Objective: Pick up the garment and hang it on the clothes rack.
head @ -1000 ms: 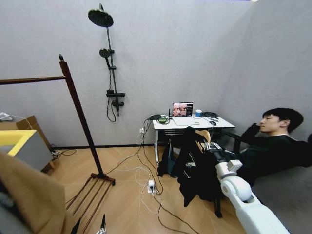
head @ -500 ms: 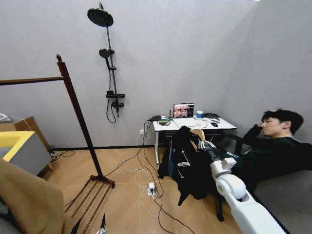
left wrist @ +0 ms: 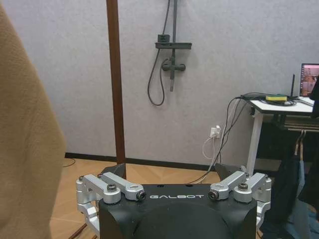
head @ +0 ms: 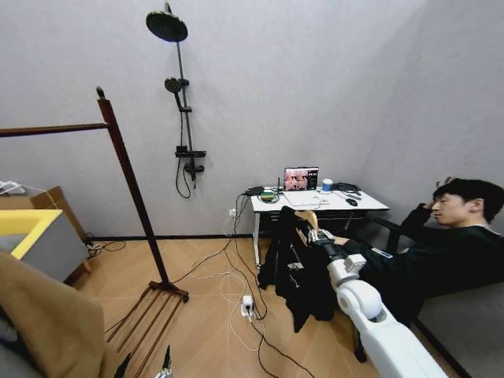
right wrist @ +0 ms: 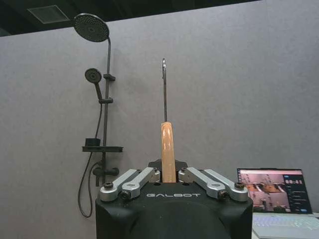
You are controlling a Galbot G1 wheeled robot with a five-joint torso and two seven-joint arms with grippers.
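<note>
Your garment (head: 295, 268) hangs in the air on its light wooden hanger (right wrist: 167, 149), in front of the white counter (head: 319, 202) — the right end effector (head: 315, 234) is clenched on the hanger's neck. The clothes rack (head: 126, 185) stands well apart to the left, the visible part of its top bar bare. Your left end effector (left wrist: 174, 191) sits low beside a tan coat (left wrist: 27, 149) — spread wide, holding nothing.

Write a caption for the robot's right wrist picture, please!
Right gripper shut on the garment's wooden hanger, metal hook pointing up, shower head on the grey wall behind.
</note>
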